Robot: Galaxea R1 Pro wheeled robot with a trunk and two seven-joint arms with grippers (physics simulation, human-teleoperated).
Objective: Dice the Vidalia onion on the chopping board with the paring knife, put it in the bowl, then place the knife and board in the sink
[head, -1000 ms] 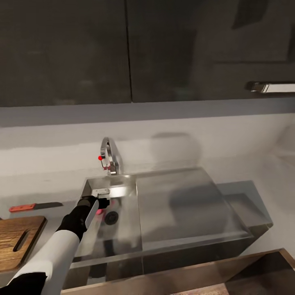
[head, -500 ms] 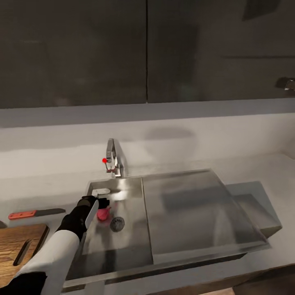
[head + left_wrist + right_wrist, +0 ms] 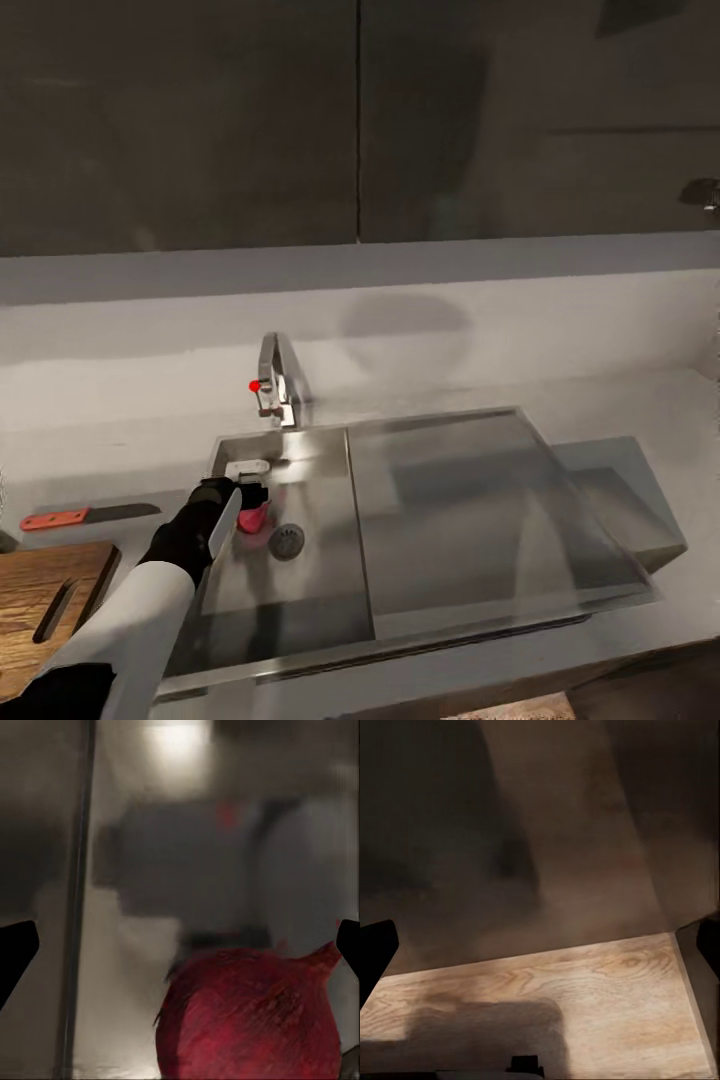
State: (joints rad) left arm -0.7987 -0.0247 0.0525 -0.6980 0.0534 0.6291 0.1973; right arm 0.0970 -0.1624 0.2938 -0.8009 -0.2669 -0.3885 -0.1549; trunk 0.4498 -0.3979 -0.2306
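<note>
My sink (image 3: pixel 300 600) is brushed grey metal, its tap (image 3: pixel 280 375) polished chrome; my chopping board (image 3: pixel 40 600) grained wood; my Vidalia onion (image 3: pixel 251 1020) matt, papery red.

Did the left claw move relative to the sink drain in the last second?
Yes. The left claw went slightly away from the drain, now at the onion.
</note>
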